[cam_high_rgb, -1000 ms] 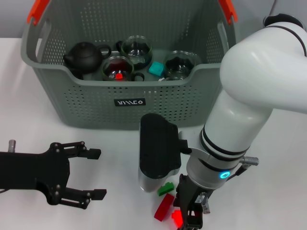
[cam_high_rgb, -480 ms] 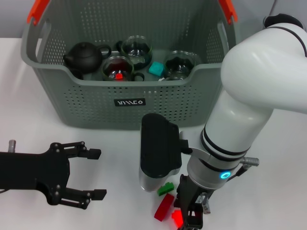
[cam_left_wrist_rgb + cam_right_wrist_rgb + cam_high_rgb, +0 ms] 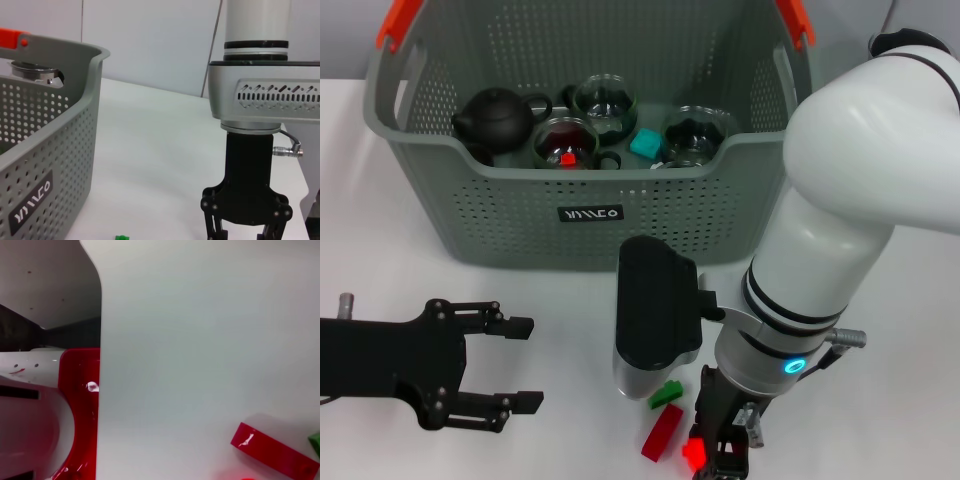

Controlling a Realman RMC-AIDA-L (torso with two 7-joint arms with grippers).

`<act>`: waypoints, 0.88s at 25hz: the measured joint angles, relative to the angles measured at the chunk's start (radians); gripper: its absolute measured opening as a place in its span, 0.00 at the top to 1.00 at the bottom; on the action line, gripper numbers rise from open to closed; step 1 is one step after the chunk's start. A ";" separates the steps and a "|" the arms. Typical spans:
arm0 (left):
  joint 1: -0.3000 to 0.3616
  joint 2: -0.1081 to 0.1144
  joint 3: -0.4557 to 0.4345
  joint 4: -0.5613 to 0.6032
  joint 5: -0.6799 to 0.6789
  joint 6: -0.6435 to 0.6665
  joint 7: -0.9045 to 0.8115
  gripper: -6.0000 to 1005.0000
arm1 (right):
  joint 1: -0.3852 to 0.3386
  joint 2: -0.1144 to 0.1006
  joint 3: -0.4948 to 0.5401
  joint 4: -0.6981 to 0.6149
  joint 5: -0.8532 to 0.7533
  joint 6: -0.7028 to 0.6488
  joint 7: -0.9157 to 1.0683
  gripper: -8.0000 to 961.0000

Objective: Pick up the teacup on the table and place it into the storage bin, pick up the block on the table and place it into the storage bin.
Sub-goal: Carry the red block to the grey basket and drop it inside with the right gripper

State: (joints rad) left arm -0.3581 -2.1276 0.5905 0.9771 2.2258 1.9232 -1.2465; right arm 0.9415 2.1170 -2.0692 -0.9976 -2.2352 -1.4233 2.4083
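The storage bin (image 3: 580, 240) stands at the back of the white table and holds three glass teacups (image 3: 604, 100), a black teapot (image 3: 496, 115) and a teal block (image 3: 644, 143). No teacup shows on the table itself. At the table's front edge my right gripper (image 3: 706, 455) points down, closing on a small red block (image 3: 693, 453). Beside it lie a longer red block (image 3: 661, 432) and a green block (image 3: 666, 393). In the left wrist view the right gripper (image 3: 244, 233) hangs past the bin's corner (image 3: 45, 150). My left gripper (image 3: 525, 363) rests open at the front left, holding nothing.
The right arm's black wrist housing (image 3: 655, 320) hangs just in front of the bin's labelled wall. Orange handles (image 3: 398, 22) top the bin's corners. Bare white table (image 3: 560, 300) lies between the left gripper and the bin.
The right arm has shifted slightly to the right, and the small red block has moved with it. The left arm has hardly moved.
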 joint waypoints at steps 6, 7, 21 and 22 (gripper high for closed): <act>0.002 0.001 0.000 0.000 0.002 0.002 -0.004 0.20 | -0.018 -0.013 0.026 -0.054 -0.008 -0.042 0.012 0.54; 0.004 0.001 0.000 0.001 0.003 0.003 -0.004 0.21 | -0.023 -0.015 0.043 -0.069 -0.015 -0.059 0.012 0.54; 0.007 0.002 -0.015 0.006 0.017 0.008 -0.004 0.22 | 0.007 -0.019 0.607 -0.479 -0.087 -0.359 0.012 0.55; 0.007 0.002 -0.019 0.006 0.017 0.009 -0.004 0.22 | 0.028 -0.019 0.677 -0.514 -0.084 -0.359 0.016 0.55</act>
State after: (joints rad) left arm -0.3512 -2.1260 0.5717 0.9833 2.2428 1.9320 -1.2502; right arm 0.9693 2.0981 -1.3926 -1.5119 -2.3195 -1.7820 2.4243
